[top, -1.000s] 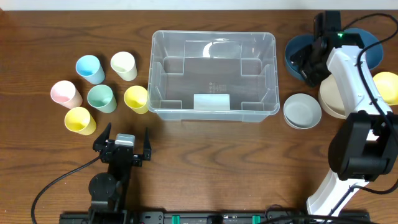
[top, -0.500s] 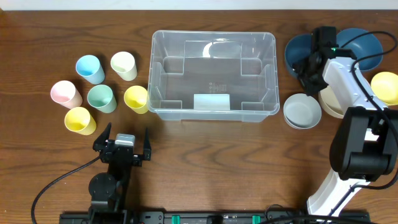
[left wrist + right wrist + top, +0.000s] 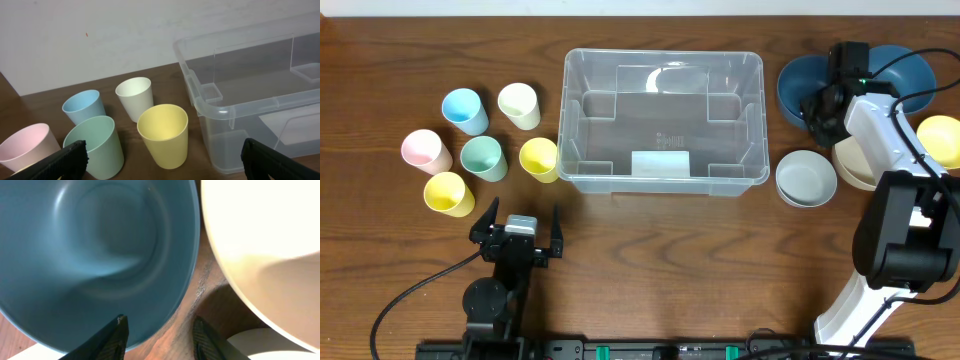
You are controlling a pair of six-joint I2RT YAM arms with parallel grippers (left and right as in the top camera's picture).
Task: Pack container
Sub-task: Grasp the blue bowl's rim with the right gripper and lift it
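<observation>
The container (image 3: 662, 120) is a large clear plastic bin at the table's middle back, with only a pale label on its floor; its near left corner shows in the left wrist view (image 3: 240, 95). My right gripper (image 3: 817, 117) is open at the front right rim of a dark blue bowl (image 3: 792, 84). In the right wrist view the fingers (image 3: 160, 336) straddle that bowl's rim (image 3: 100, 255), one finger over the inside, one over the wood. My left gripper (image 3: 520, 236) is open and empty near the front edge, and it faces the cups (image 3: 167, 164).
Several pastel cups stand left of the bin: blue (image 3: 462, 110), cream (image 3: 519, 105), pink (image 3: 425, 151), green (image 3: 483, 158), yellow (image 3: 539, 159), yellow (image 3: 449, 194). On the right are a second dark blue bowl (image 3: 910, 72), a grey bowl (image 3: 806, 178), a cream bowl (image 3: 270, 245) and a yellow bowl (image 3: 942, 140).
My right gripper has shifted forward and down onto the near rim of the left dark blue bowl. The left arm has not moved.
</observation>
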